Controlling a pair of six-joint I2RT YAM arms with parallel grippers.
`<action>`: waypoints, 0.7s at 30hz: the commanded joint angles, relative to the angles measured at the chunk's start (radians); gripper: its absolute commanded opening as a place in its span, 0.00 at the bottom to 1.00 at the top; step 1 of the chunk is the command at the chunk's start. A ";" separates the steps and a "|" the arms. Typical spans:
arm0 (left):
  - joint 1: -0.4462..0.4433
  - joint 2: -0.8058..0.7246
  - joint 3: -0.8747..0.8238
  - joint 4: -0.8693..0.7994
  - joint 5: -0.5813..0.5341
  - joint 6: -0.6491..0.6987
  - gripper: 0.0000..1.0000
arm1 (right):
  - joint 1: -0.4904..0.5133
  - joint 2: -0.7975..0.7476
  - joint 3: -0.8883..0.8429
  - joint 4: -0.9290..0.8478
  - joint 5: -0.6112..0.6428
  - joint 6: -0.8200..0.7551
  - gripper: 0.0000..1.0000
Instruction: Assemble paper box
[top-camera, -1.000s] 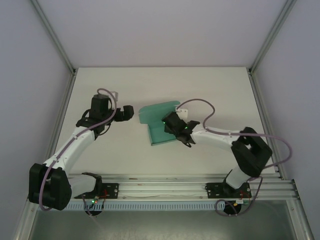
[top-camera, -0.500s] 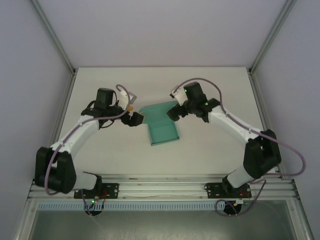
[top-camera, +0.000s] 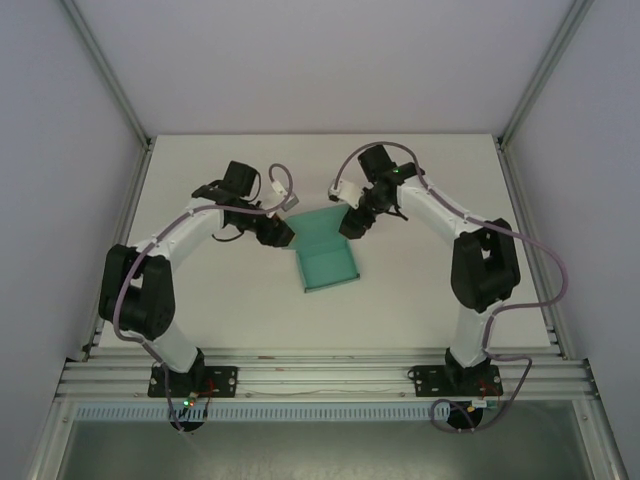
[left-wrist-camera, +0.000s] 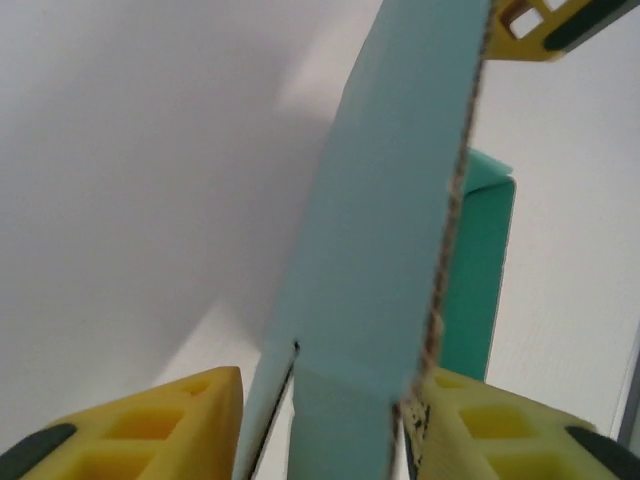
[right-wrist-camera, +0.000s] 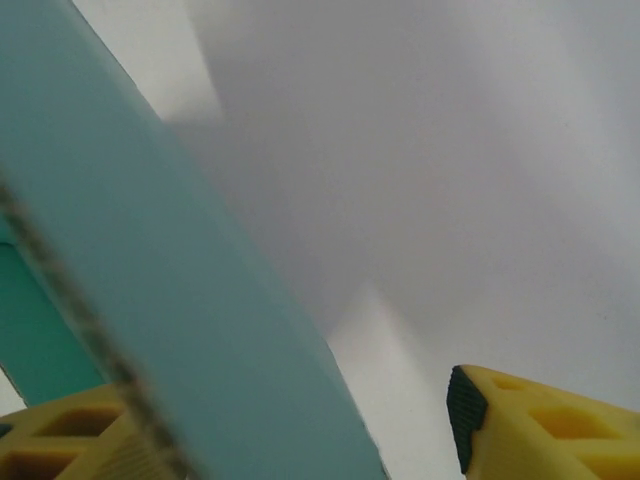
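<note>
The teal-green paper box (top-camera: 325, 262) lies mid-table with its rear panel standing up. My left gripper (top-camera: 283, 233) is at that panel's left end and my right gripper (top-camera: 350, 225) at its right end. In the left wrist view the raised panel (left-wrist-camera: 390, 200) runs up between my yellow fingers (left-wrist-camera: 150, 425). Its raw edge touches the right finger, and the jaws of the left gripper (left-wrist-camera: 330, 410) stand apart. In the right wrist view the panel (right-wrist-camera: 150, 250) leans against the left finger (right-wrist-camera: 60, 435). The right gripper (right-wrist-camera: 270, 420) is open, with a wide gap to the other finger.
White table (top-camera: 200, 300) inside a white-walled enclosure with aluminium posts. A metal rail (top-camera: 320, 375) at the near edge carries both arm bases. The tip of the right gripper's yellow finger (left-wrist-camera: 540, 20) shows beyond the panel in the left wrist view.
Both arms swung in toward the box's raised rear panel. The right gripper left the box's right side and went to the back. Both sets of jaws have narrowed around the panel.
</note>
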 joint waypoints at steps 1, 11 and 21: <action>0.001 0.006 0.033 -0.042 -0.032 0.012 0.26 | 0.000 -0.017 0.011 -0.052 -0.002 -0.035 0.56; -0.015 -0.033 0.024 0.040 -0.102 -0.064 0.00 | -0.001 -0.041 0.011 -0.093 0.019 -0.026 0.08; -0.045 -0.075 0.021 0.222 -0.394 -0.423 0.00 | 0.037 -0.150 -0.104 0.163 0.183 0.292 0.00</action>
